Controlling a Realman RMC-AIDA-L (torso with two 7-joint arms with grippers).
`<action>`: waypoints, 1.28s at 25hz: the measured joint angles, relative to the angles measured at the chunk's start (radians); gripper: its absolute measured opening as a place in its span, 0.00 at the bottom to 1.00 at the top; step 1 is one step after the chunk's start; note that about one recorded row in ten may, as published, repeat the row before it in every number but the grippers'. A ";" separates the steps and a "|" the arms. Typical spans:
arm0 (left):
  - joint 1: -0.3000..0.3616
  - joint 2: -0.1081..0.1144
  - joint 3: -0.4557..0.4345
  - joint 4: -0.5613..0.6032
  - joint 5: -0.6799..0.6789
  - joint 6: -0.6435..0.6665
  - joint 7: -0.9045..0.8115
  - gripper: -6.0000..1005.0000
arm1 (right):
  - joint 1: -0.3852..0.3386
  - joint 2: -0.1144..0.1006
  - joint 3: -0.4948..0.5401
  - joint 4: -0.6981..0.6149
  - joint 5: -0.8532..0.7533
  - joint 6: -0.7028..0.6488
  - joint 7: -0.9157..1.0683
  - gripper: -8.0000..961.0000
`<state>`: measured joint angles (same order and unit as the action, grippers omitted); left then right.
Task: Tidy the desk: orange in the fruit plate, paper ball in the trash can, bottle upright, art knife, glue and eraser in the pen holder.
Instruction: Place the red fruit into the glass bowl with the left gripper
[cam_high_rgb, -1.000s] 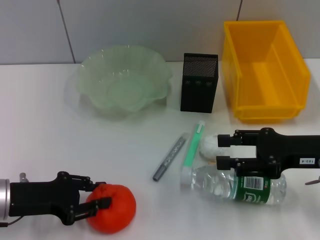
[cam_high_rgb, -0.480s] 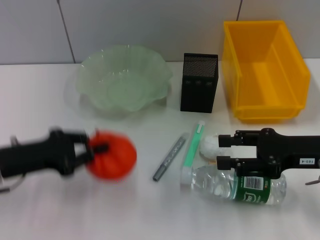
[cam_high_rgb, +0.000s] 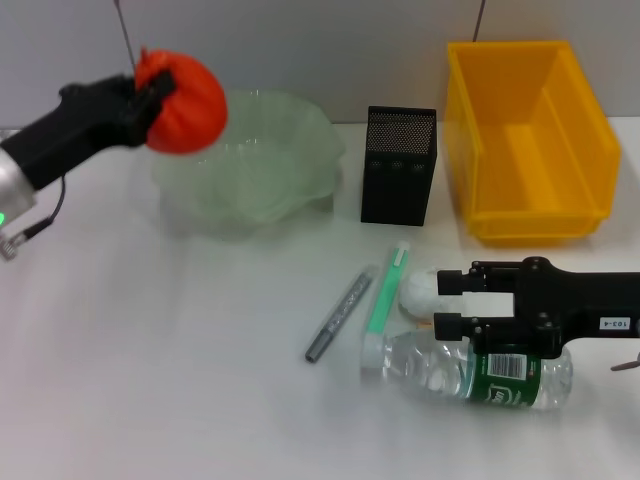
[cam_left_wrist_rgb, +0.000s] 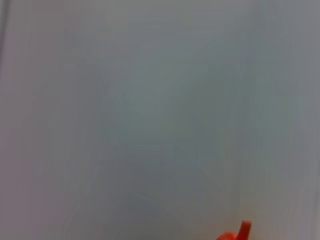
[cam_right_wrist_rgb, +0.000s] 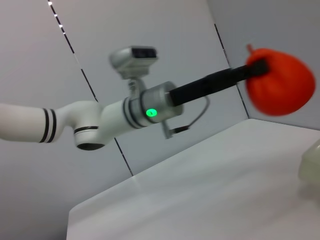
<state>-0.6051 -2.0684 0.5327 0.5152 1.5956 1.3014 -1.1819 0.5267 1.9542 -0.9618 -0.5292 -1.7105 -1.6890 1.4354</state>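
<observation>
— Orange (cam_high_rgb: 182, 88) up in the air, see it? The left hand (cam_high_rgb: 150, 95) is clamped on it, off the tabletop (cam_high_rgb: 150, 340), hanging over the nine o'clock rim of the fruit plate (cam_high_rgb: 250, 160).

— Yes. From the right wrist's camera the orange (cam_right_wrist_rgb: 280, 82) shows at the end of that dark hand (cam_right_wrist_rgb: 257, 70), white arm (cam_right_wrist_rgb: 100, 122) behind it with a green light on.

— And the plate's neighbours?

— Black mesh pen holder (cam_high_rgb: 398, 165) at its three o'clock, then the yellow trash can (cam_high_rgb: 530, 140) farther the same way.

— What lies nearer us?

— At six o'clock from the pen holder, a grey art knife (cam_high_rgb: 338, 315) and a green glue stick (cam_high_rgb: 386, 290) lie side by side. Just beside them, at three o'clock, is the paper ball (cam_high_rgb: 420, 290).

— The right hand (cam_high_rgb: 450, 300)?

— Raised, fingers parted, above the paper ball. The bottle (cam_high_rgb: 470, 370) lies on its side at the hand's six o'clock, cap toward the knife.
</observation>
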 joint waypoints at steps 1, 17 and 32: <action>-0.016 0.000 0.000 -0.018 -0.011 -0.032 0.010 0.15 | 0.001 0.000 0.000 0.000 0.000 0.000 0.000 0.70; -0.242 -0.011 -0.006 -0.323 -0.242 -0.466 0.430 0.13 | -0.009 0.014 0.000 0.000 0.003 0.000 0.003 0.70; -0.235 -0.011 0.000 -0.345 -0.294 -0.402 0.419 0.55 | -0.008 0.020 0.000 0.000 0.001 0.001 0.003 0.70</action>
<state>-0.8403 -2.0793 0.5332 0.1704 1.3016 0.8994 -0.7630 0.5185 1.9745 -0.9617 -0.5292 -1.7097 -1.6884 1.4387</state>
